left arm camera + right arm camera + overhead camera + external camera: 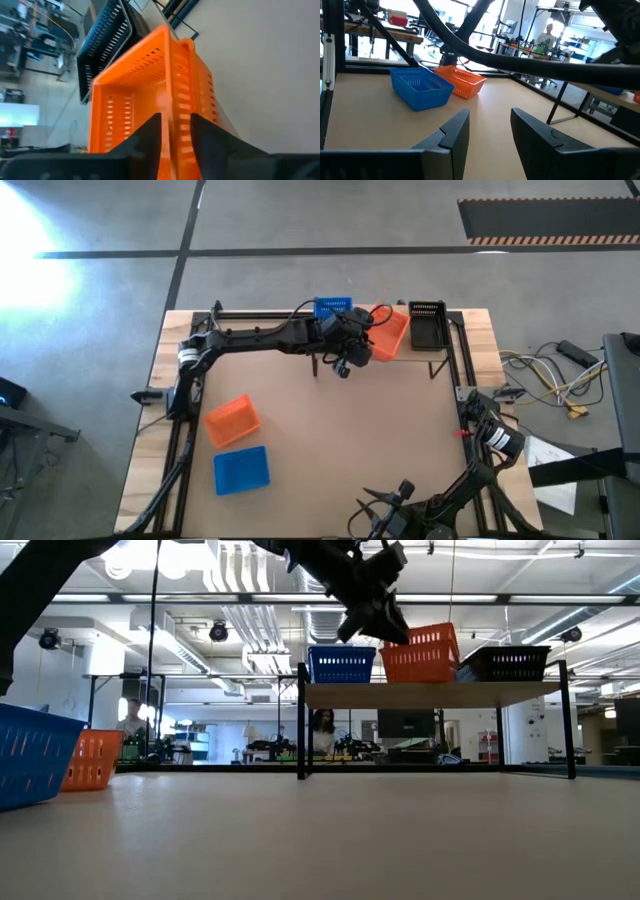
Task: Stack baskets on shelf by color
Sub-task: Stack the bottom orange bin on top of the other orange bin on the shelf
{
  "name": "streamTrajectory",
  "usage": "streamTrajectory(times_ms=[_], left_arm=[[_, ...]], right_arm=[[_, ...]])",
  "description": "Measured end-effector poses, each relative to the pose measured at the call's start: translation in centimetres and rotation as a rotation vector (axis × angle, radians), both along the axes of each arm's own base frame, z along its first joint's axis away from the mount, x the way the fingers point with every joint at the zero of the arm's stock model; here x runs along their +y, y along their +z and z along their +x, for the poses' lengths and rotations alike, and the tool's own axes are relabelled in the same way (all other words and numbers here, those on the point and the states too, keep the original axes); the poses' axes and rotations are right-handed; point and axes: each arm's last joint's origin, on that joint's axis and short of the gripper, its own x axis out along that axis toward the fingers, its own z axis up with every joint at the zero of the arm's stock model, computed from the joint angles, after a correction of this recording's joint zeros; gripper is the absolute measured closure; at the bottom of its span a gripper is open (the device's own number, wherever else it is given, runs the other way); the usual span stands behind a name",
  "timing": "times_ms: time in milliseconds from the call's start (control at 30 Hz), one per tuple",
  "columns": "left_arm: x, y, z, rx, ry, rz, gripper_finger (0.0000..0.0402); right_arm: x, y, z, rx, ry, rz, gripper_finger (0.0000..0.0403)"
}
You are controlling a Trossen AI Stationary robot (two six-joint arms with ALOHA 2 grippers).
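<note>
Left gripper [362, 345] pinches the wall of a tilted orange basket [391, 335] above the shelf [430, 693], between the blue basket [333, 307] and black basket [428, 326]. Toward 8 o'clock, two baskets [236, 445] rest on the table [350, 430]. Right gripper [490, 131], fingers spread, waits at 5 o'clock.

Left gripper [362, 345] holds a tilted orange basket [391, 335] on the shelf [452, 350] between blue [333, 307] and black [428, 326] ones
</note>
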Motion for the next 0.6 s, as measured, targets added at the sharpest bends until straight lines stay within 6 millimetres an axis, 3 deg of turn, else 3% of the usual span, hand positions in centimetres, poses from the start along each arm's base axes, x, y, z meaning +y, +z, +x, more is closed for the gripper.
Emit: streamTrajectory(times_ms=[200,433,533,600], left_arm=[[-0.5,3.4,-2.4,-0.026,0.038,-0.059,0.0289],[-2.1,7.8,-7.8,-0.041,0.144,-0.248,0.0288],[-3.1,7.5,-10.3,-0.011,0.181,-0.331,0.0288],[-3.9,6.3,-11.6,0.001,0.187,-0.364,0.0288]], right_arm=[[0.2,0.9,0.0,-0.006,0.003,0.009,0.0266],[-0.6,4.3,-0.6,-0.035,0.006,0.052,0.0266],[-1.6,6.4,-1.2,-0.045,0.005,0.068,0.0266],[-2.6,7.8,-1.7,-0.051,-0.002,0.077,0.0266]])
